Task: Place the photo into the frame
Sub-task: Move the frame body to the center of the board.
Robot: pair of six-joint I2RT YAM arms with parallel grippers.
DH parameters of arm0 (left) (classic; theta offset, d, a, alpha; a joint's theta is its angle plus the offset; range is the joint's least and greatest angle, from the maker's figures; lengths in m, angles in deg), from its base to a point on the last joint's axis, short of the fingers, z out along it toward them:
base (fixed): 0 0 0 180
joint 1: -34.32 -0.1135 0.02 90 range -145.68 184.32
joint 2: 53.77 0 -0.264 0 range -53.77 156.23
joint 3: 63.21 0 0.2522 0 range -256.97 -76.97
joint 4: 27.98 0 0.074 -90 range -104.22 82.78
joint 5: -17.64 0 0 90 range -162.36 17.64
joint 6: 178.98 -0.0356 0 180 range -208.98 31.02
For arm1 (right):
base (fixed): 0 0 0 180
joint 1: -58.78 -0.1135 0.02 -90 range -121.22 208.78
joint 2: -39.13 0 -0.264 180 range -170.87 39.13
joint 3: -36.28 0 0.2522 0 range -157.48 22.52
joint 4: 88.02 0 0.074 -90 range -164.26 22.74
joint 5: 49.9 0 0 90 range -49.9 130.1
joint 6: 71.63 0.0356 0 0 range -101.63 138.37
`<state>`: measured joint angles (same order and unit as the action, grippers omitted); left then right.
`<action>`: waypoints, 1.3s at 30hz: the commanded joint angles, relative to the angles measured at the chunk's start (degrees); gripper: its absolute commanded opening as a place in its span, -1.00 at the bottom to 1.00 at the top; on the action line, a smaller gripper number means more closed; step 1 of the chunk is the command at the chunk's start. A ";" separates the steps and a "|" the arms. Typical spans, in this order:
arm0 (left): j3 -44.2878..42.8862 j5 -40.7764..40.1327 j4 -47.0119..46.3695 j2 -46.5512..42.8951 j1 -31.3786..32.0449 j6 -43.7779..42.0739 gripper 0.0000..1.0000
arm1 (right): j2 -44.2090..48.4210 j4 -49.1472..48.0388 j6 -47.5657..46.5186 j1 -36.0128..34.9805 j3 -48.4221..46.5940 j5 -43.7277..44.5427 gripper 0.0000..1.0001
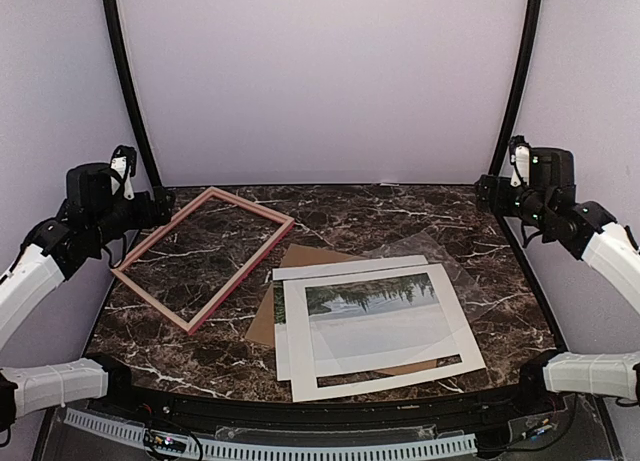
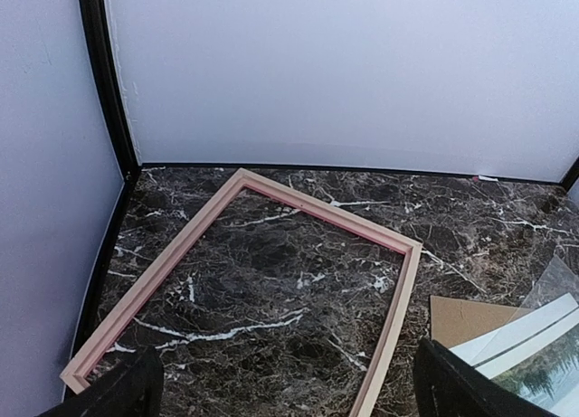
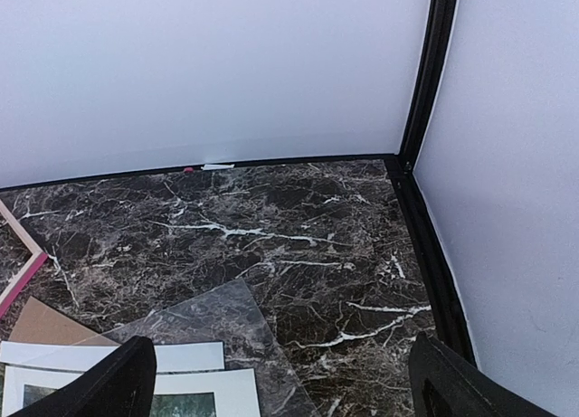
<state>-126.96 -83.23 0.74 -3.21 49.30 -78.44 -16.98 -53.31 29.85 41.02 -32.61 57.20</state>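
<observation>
The frame lies flat at the table's back left, thin pink-red rails around bare marble. In the left wrist view the frame sits just ahead. The photo, with dark trees and pale water, lies at the front centre under a white mat board and shows through its window. A corner of the photo appears at the lower right of the left wrist view. My left gripper hovers open by the frame's left side, holding nothing. My right gripper hangs open at the back right, away from everything.
A brown backing board lies under the paper stack beside the frame. A clear sheet rests behind the mat, also seen as a greyish clear sheet. White walls and black corner posts close in the table.
</observation>
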 commanded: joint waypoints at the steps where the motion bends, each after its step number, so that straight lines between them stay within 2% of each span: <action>1: 2.58 2.98 -2.08 -0.13 -0.40 0.08 0.98 | 2.11 -4.11 -2.30 -0.44 1.69 0.97 0.97; 13: 2.51 4.33 1.45 5.51 -0.32 -0.01 0.98 | -0.09 -5.60 -1.22 -0.52 1.94 -0.15 0.97; 21: 2.34 5.56 3.91 11.89 2.37 2.72 0.98 | -0.86 -6.19 -0.97 -0.52 2.66 -2.22 0.97; 26: 1.04 6.70 4.77 20.75 5.61 3.52 0.96 | -3.30 -5.52 -0.22 -0.52 1.93 -3.60 0.97; 31: -2.94 9.44 7.28 31.22 8.10 4.40 0.71 | -6.20 -5.96 1.08 -0.52 1.89 -7.90 0.97; 39: -9.92 14.21 9.75 45.97 9.41 2.89 0.56 | -9.94 -4.60 1.84 -0.52 0.89 -11.76 0.97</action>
<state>-134.09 -72.52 7.43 39.63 57.89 -74.85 -26.47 -56.89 30.71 40.87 -30.67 48.55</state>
